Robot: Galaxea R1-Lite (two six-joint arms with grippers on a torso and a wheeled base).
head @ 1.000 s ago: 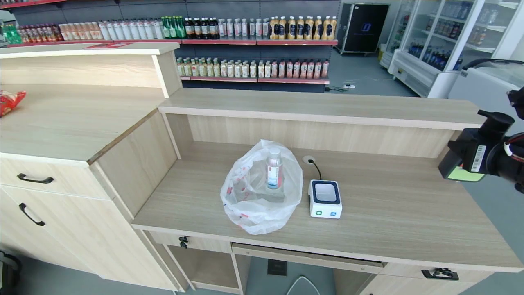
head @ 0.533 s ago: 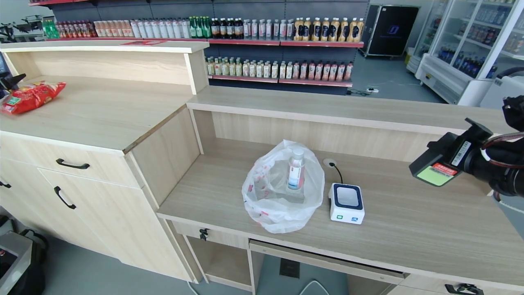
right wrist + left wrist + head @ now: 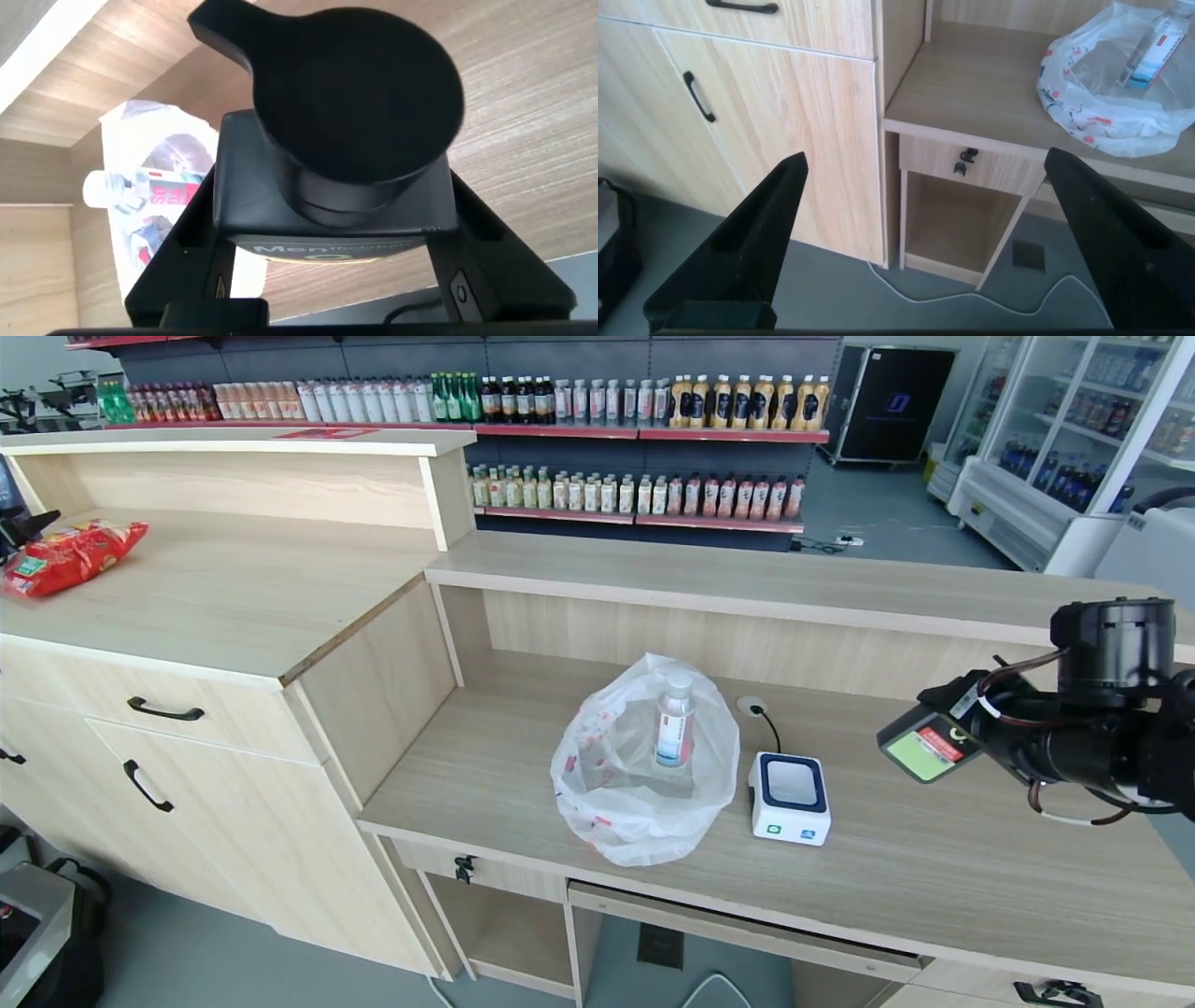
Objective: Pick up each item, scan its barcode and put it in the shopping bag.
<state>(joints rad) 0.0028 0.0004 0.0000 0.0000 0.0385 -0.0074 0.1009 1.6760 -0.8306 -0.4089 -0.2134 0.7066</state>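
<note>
the right gripper (image 3: 341, 266) is clenched across the body of a squat black plastic bottle with a round black flip cap (image 3: 926, 749). the bottle lies sideways in the air, to the right of the white barcode scanner with the dark-rimmed glass window (image 3: 790, 795) and higher than it, apart from it. its end with a green and red patch is turned toward the scanner's side.

just left of the scanner, nearly touching it, sits the translucent white plastic shopping bag (image 3: 616, 803), mouth open, with a clear bottle with a white cap (image 3: 674, 721) standing inside. far left of the scanner, on the raised part of the pale wooden counter (image 3: 934, 859), lies a red snack packet (image 3: 70, 555).

the left gripper (image 3: 924, 257) hangs released, fingers wide apart, high in front of the cupboard doors, left of the scanner and above counter level.

the black bottle looks stiff and smooth, so it should not dent under the fingers but could slide or twist if the hold is light. if full, its weight would sit away from the cap. the flat sides of the body, where the fingers now press, look the safest hold. i cannot tell where its barcode is. scanning likely means lowering it over the scanner's window with the printed face down.
</note>
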